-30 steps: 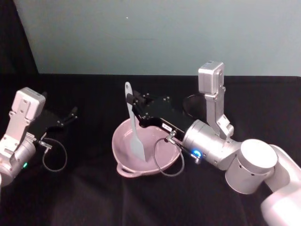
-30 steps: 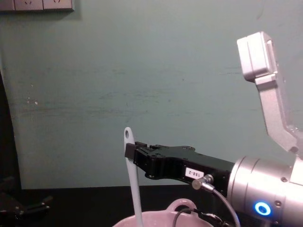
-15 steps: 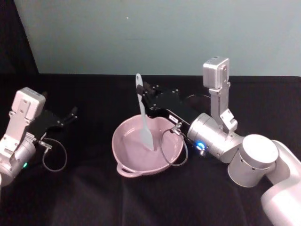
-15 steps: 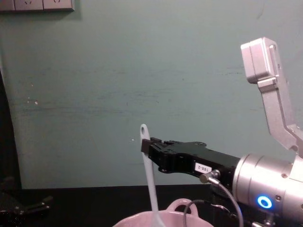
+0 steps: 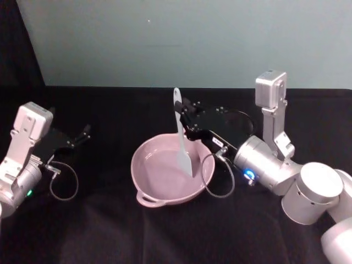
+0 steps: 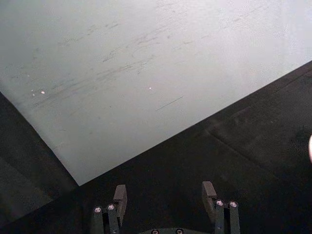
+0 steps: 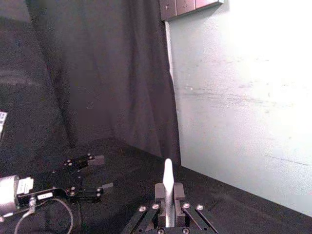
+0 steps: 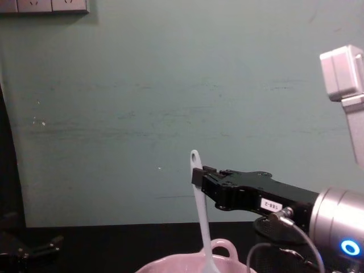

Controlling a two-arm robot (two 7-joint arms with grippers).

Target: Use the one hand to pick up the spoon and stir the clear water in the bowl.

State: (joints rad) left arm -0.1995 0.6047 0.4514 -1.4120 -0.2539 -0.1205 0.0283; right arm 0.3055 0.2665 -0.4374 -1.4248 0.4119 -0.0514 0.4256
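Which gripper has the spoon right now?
The right gripper, shut on the spoon handle, with the blade down in the bowl. The left gripper is open, holding nothing, off to the left.

The right end effector (image 5: 185,114) reaches forward and toward the robot's left, roughly level, with its fingers pinched on the spoon (image 5: 183,158) high on the handle. The left end effector (image 5: 83,133) sits low at the left side, fingers spread apart.

white spoon (image 5: 181,136) upright in pink bowl (image 5: 144,159), handle clamped by right gripper (image 5: 185,113)
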